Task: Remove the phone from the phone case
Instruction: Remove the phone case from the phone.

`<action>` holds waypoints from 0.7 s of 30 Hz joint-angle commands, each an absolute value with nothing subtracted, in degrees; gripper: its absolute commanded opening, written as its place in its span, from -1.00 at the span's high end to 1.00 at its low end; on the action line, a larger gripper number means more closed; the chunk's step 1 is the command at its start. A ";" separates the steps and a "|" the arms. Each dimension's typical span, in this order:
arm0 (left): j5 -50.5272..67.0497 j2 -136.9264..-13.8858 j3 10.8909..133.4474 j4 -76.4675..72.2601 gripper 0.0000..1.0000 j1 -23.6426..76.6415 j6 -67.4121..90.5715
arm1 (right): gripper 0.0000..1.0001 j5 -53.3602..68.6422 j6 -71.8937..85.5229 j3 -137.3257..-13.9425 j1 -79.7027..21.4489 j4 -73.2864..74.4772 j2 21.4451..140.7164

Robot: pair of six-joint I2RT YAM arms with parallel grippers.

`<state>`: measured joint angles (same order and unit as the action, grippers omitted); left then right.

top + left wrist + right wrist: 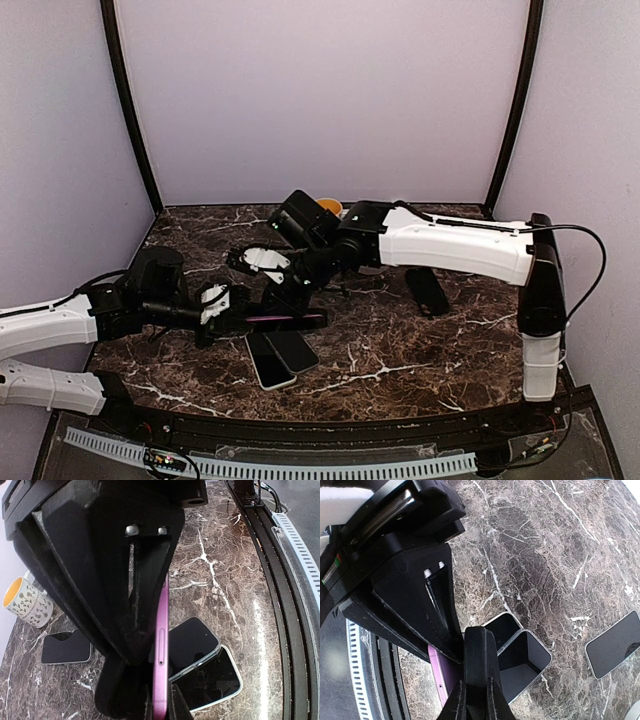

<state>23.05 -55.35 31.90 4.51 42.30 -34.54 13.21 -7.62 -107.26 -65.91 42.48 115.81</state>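
Clamping purple phone (161,645) edgewise, left fingers (117,695) and right fingers (480,655) may slip, dropping it on phones (283,358) at 6 o'clock.

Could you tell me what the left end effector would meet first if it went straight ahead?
Most likely the right end effector, gripping the black phone case just ahead of it, though depth is hard to judge.

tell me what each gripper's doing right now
left gripper: jaws shut on the purple phone
right gripper: jaws shut on the black phone case
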 commanded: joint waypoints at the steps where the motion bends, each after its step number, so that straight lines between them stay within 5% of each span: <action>1: 16.12 -52.88 32.26 0.18 1.00 41.04 -34.29 | 1.00 12.84 -7.25 -105.31 -66.60 50.89 113.21; 21: 15.55 -53.09 32.26 0.23 1.00 41.04 -34.36 | 1.00 10.52 -6.83 -102.19 -66.53 51.81 110.02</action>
